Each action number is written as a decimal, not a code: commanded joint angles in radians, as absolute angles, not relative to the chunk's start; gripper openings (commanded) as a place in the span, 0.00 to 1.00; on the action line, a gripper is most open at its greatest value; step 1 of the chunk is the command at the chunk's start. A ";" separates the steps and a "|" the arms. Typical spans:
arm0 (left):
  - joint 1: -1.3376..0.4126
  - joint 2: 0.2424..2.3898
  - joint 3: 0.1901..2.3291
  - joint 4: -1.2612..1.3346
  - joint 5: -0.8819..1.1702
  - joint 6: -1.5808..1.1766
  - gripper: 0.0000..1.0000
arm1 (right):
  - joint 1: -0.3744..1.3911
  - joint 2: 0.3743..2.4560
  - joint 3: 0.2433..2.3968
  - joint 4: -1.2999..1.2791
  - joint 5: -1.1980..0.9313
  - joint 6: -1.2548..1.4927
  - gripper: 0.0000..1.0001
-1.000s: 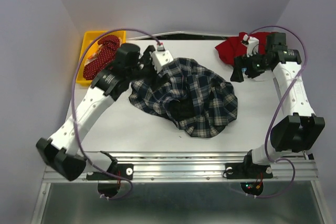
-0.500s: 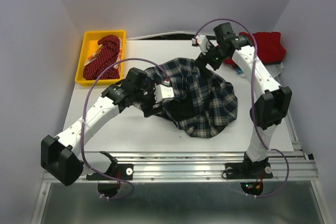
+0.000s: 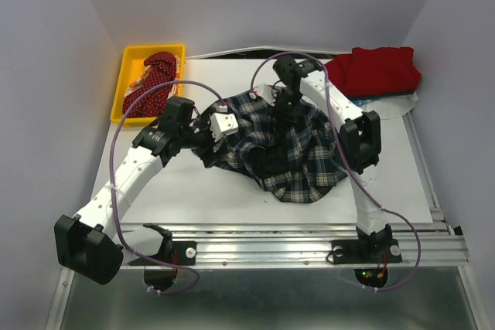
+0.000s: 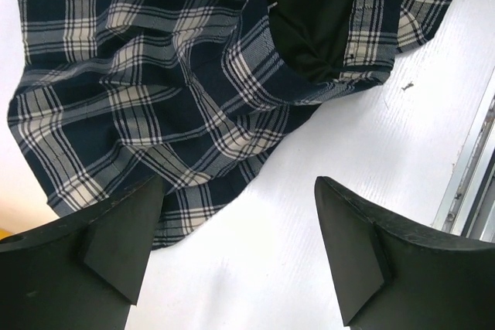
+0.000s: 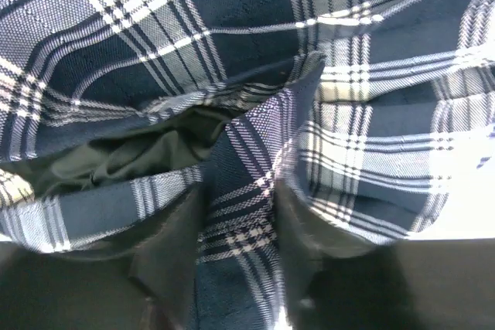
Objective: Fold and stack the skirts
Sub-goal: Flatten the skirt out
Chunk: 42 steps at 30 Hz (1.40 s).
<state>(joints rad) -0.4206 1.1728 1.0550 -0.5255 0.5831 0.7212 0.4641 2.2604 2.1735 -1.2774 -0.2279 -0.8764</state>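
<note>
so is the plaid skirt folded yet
Not folded: the plaid skirt lies crumpled in a loose heap on the table, dark lining showing.

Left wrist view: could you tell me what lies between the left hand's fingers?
Mostly bare white table, with the plaid skirt's hem reaching in beside one finger of the open left hand, as that view shows.

light: bright, even | shadows: soft | right wrist: blurred, overexposed

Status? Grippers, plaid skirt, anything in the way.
Left gripper open, over plaid skirt's left edge. Right gripper at its far part, fold between fingers, grip unconfirmed. Skirt crumpled, unfolded. Red skirt apart, far right; nothing on the plaid.
</note>
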 commanded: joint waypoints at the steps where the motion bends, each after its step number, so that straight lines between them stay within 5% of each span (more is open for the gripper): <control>1: -0.414 1.120 1.003 -0.482 0.612 0.690 0.90 | 0.457 2.226 2.299 -1.387 -0.215 -0.910 0.34; 2: -0.414 1.117 0.993 -0.473 0.608 0.689 0.90 | 0.457 2.209 2.298 -1.387 -0.215 -0.910 0.05; 3: -0.414 1.120 0.986 -0.463 0.604 0.698 0.89 | 0.457 2.162 2.292 -1.384 -0.215 -0.899 0.01; 21: -0.416 1.123 0.799 -0.229 0.540 1.052 0.93 | 0.457 1.505 1.983 -0.908 -0.098 -0.761 0.01; 36: -0.443 1.175 0.733 0.103 0.705 0.911 0.99 | 0.457 1.503 2.057 -0.874 -0.077 -0.703 0.01; 42: -0.540 1.245 0.738 0.233 0.627 0.755 0.99 | 0.457 1.503 2.072 -0.870 -0.081 -0.687 0.01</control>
